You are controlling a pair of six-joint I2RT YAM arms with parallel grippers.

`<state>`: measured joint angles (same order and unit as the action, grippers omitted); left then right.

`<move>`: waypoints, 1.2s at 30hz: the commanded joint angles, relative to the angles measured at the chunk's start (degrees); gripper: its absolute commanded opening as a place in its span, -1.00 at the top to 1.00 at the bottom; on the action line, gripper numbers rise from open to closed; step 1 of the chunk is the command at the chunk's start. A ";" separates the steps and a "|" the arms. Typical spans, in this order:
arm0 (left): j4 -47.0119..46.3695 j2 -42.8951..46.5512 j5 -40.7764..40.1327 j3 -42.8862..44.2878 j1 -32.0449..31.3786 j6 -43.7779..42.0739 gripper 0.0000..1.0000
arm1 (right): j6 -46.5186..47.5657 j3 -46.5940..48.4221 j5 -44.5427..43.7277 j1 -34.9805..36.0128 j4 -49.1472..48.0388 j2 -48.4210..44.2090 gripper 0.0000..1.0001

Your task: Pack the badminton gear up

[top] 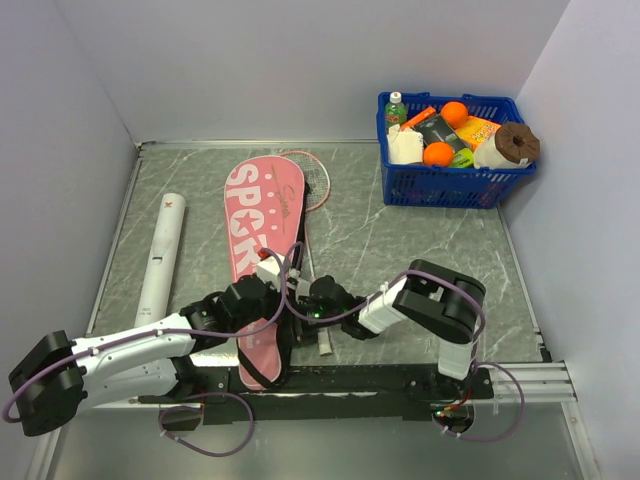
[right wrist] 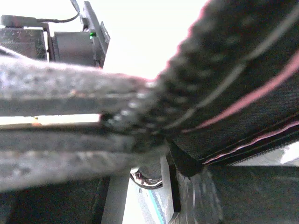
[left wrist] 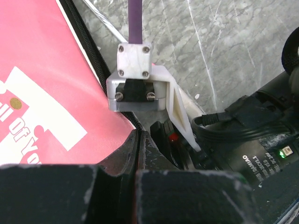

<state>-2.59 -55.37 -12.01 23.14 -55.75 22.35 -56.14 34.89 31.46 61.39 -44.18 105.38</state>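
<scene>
The pink bag [top: 262, 215] with white lettering lies lengthwise in the middle of the table. One pink-framed racket's head [top: 316, 178] sticks out at the bag's far right, and its pale handle [top: 323, 341] lies by the bag's near end. My left gripper [top: 262, 296] is shut on the bag's black zipper edge [left wrist: 96, 60], as the left wrist view [left wrist: 138, 140] shows. My right gripper [top: 300, 302] meets it from the right and is part open at the same black edge [right wrist: 219, 70], blurred in the right wrist view [right wrist: 135, 122]. The white tube [top: 162, 258] lies at the left. The shuttlecock and second racket are hidden.
A blue plastic basket [top: 452, 186] of groceries stands at the back right corner. Grey walls close the table at left, back and right. The two arms cross over the bag's near half, close to the front rail [top: 400, 378].
</scene>
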 commanded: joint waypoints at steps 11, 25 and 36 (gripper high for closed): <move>1.96 -0.08 -8.81 3.58 -0.42 4.81 0.98 | 9.98 -2.37 -8.51 -1.71 15.94 -15.81 0.14; 5.40 0.00 -17.78 4.73 -0.24 9.82 0.98 | 24.14 14.92 -27.85 -15.68 51.91 -20.23 -0.06; 6.63 0.00 -20.07 5.60 -0.24 10.88 0.98 | 30.39 39.98 -37.96 -18.58 60.35 1.04 -0.07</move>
<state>4.27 -56.10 -28.34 25.45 -55.96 32.47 -28.77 68.82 -1.02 44.07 10.35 101.89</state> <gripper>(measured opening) 0.021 0.533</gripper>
